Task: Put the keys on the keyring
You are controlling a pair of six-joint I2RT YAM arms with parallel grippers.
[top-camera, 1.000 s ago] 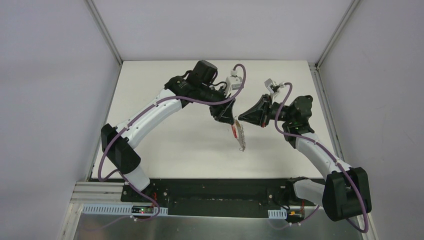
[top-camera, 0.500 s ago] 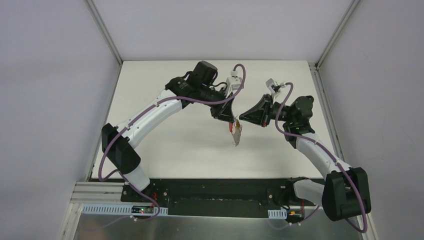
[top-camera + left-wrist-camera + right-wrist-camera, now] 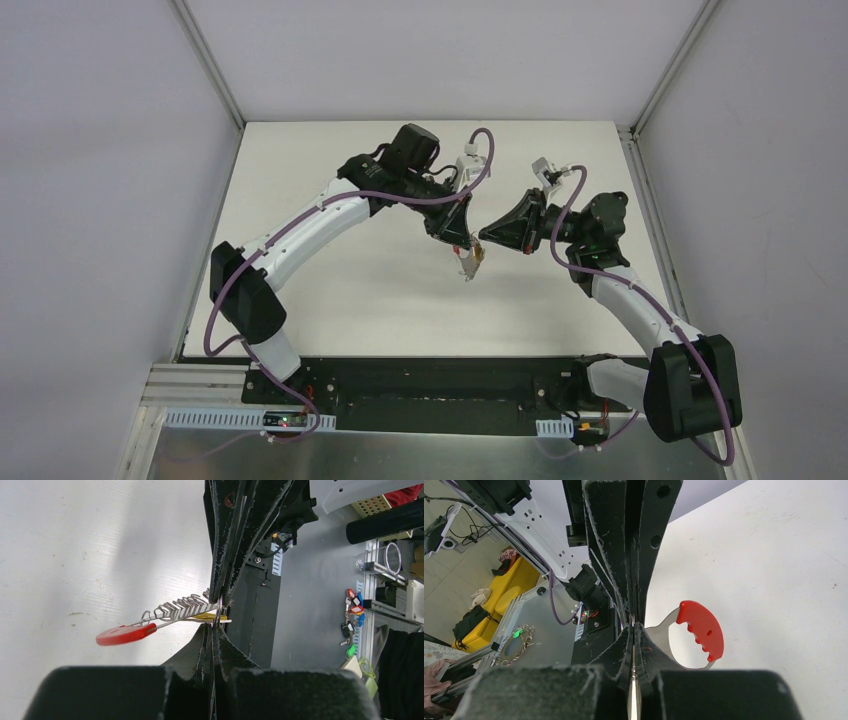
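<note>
The left hand (image 3: pixel 463 244) has closed and the keyring (image 3: pixel 135 632) hangs shorter, its red end pointing away. The right hand (image 3: pixel 482 239) meets the left tip to tip, both pinching the keyring.

No legible text, label, brand, number or sign in any view; coloured tags on far shelf in left wrist view too small to read.
</note>
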